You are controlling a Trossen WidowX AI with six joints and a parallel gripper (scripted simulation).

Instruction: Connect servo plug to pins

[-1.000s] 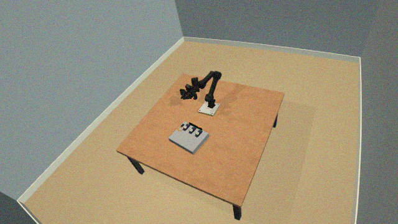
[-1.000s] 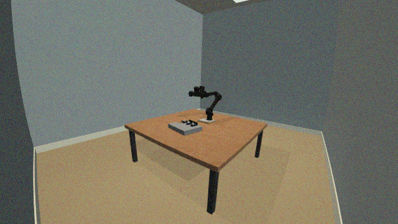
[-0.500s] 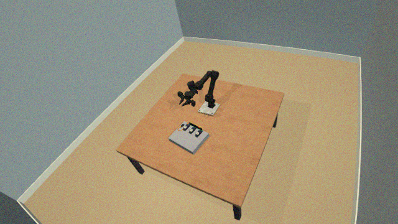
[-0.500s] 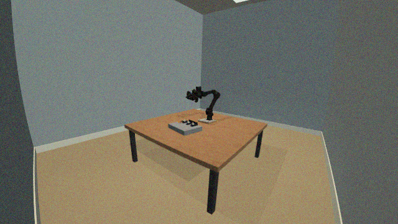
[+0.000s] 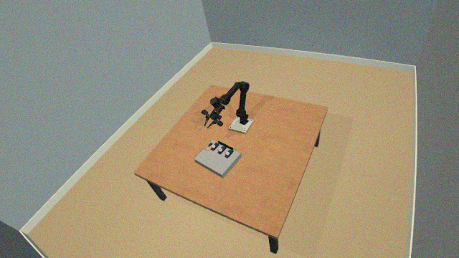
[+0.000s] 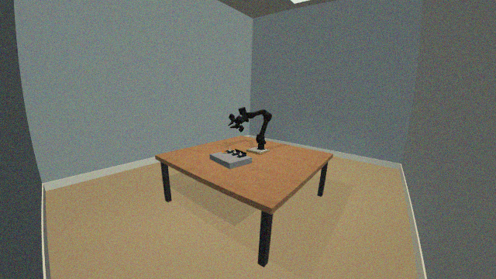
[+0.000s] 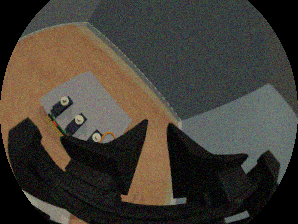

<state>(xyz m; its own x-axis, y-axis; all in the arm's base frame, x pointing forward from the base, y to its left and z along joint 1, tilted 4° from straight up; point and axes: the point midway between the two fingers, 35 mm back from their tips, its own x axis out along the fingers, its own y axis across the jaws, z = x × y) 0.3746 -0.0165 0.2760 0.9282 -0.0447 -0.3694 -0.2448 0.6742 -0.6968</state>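
The grey holder [image 5: 216,162] [image 6: 228,159] [image 7: 100,95] lies on the table and carries three dark servos with pale round hubs. An orange lead [image 5: 207,149] [image 7: 108,134] curls beside the end servo, the one nearest the fingers in the wrist view. A dark strip with green, yellow and red marks [image 5: 225,145] [image 7: 55,124] runs along the holder's edge facing the arm's base; single pins and the dot are too small to tell. The plug cannot be made out. My gripper [image 5: 206,127] [image 6: 230,125] [image 7: 157,124] is partly open, with nothing between its fingertips, high above the table and away from the holder.
The arm stands on a white base plate [image 5: 234,125] [image 6: 253,149] on the wooden table [image 5: 265,172] [image 6: 267,174] [image 7: 50,60], on the strip's side of the holder. Walls stand beyond the table.
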